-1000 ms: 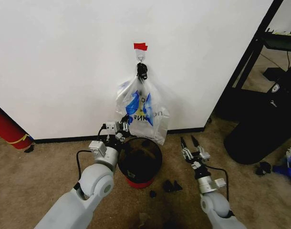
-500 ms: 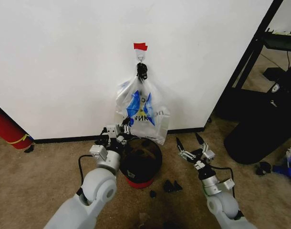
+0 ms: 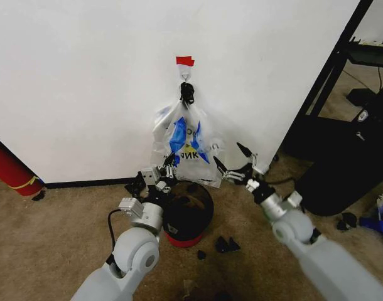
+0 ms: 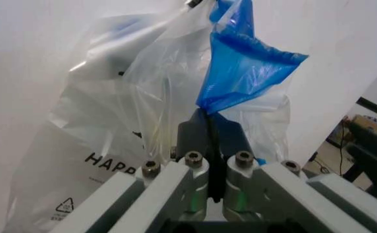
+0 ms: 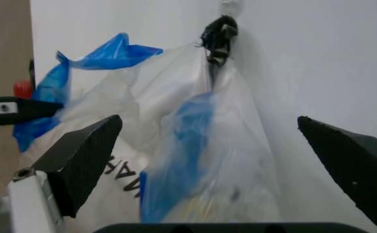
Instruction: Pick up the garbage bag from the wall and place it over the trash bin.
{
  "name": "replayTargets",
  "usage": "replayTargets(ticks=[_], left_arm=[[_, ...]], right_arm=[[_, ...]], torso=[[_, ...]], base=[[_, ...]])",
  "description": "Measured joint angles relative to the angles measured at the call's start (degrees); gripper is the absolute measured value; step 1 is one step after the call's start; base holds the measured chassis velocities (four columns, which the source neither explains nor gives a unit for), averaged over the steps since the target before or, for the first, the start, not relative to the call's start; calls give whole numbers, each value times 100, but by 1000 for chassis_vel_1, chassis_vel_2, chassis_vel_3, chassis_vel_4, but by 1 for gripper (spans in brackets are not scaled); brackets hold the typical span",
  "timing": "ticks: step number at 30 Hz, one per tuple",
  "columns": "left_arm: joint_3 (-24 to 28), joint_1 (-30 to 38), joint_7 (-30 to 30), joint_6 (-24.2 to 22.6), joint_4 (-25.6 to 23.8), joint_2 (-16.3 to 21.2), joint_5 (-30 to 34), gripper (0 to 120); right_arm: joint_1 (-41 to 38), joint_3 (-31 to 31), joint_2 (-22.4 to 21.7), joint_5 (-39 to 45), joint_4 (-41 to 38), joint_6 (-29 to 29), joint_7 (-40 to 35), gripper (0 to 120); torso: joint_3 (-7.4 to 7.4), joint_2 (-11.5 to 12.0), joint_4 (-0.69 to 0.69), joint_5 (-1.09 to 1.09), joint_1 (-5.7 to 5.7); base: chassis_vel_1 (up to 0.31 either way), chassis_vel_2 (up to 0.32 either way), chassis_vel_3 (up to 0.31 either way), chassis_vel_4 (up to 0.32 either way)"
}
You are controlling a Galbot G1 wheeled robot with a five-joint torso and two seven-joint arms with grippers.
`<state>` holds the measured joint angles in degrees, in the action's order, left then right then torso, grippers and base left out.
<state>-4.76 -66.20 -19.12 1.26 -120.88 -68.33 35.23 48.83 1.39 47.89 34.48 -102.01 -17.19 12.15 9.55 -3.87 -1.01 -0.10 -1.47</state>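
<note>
Left gripper (image 3: 167,174) pinches blue fold of garbage bag (image 3: 186,145); right gripper (image 3: 232,164) spread wide beside it.
Bag hangs on wall (image 3: 85,75) hook, above trash bin (image 3: 186,214).

Bright, even indoor light across white wall (image 3: 85,81); soft shadow right of garbage bag (image 3: 186,147). Wide-angle bending at head-view edges. Wrist views soft-focused, near gripper parts blurred; slight glare on translucent plastic, blue patches vivid.

Trash bin (image 3: 187,213) directly beneath garbage bag (image 3: 188,147)
</note>
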Motion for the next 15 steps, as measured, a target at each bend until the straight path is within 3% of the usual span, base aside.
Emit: replayTargets(ticks=[5,15], left_arm=[[38,-21,37,-17,17,-65,-81,0],[30,21,50,-25,41,-52,-88,0]], right_arm=[[-1032,-814,-294,-334,174,224,182,100],[-1615,-1276,-133,-1453,557,609,740,100]], torso=[[0,0,2,-1,0],[0,0,0,-1,0]], base=[[0,0,0,0],[0,0,0,0]])
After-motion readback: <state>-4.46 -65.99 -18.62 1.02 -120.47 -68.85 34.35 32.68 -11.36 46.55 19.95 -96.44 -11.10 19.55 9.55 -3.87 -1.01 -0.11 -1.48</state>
